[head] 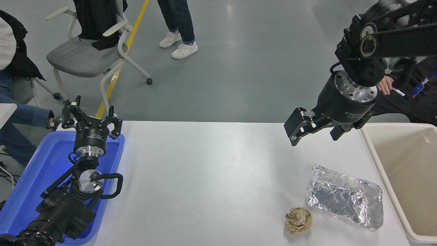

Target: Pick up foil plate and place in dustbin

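Observation:
The foil plate [344, 197], shiny and crinkled with a raised rim, lies flat on the white table [205, 177] at the right front. The cream dustbin [382, 164] stands just right of it at the table's right edge. My right gripper [314, 135] hangs open and empty above the table's far right part, well above and behind the foil plate. My left gripper [91, 116] is open and parked over the blue tray [20, 194] at the lower left.
A small crumpled brown paper ball [298, 220] lies just left of the foil plate. A chair [92, 51] and a standing person's legs [179, 27] are beyond the far edge. Seated people show at the left and right edges.

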Controlling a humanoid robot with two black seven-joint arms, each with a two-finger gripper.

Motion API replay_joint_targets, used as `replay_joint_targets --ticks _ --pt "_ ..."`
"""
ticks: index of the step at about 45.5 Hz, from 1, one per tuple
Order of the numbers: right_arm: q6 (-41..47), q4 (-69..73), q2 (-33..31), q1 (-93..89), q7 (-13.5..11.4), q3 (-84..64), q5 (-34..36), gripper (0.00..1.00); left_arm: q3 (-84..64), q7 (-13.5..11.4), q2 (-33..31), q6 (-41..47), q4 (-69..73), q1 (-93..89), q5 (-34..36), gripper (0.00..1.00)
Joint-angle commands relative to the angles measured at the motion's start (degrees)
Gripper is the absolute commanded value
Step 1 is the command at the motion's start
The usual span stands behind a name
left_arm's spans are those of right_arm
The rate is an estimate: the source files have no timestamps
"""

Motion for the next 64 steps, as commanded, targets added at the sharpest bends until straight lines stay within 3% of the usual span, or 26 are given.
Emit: replay_joint_targets --ticks 1,10,26,32,47,64 --pt "-4.07 -1.45 -0.03 -5.27 0.09 0.25 -1.28 1.0 0.01 0.01 0.0 0.0 0.0 -0.01 0.0 0.99" --pt "-8.2 -1.53 -3.54 -10.81 0.09 -0.98 -5.49 1.0 0.01 -0.08 0.0 0.0 0.0 -0.01 0.0 0.99" --pt "-10.32 -6.71 -27.53 -26.89 0.0 0.78 -30.01 1.0 0.01 -0.08 0.0 0.0 -0.09 -0.01 0.0 0.99" --pt "-12.51 -13.39 -32.28 -37.34 0.09 4.99 -35.64 1.0 0.01 0.01 0.0 0.0 0.0 -0.01 0.0 0.99" --pt "-21.56 -23.41 -32.46 -58.27 -0.44 16.68 -36.09 1.0 0.01 0.01 0.0 0.0 0.0 -0.01 0.0 0.99" --pt "-24.38 -27.72 -30.53 -67.5 -0.53 24.95 -36.09 1.0 0.01 0.01 0.0 0.0 0.0 -0.01 0.0 0.99"
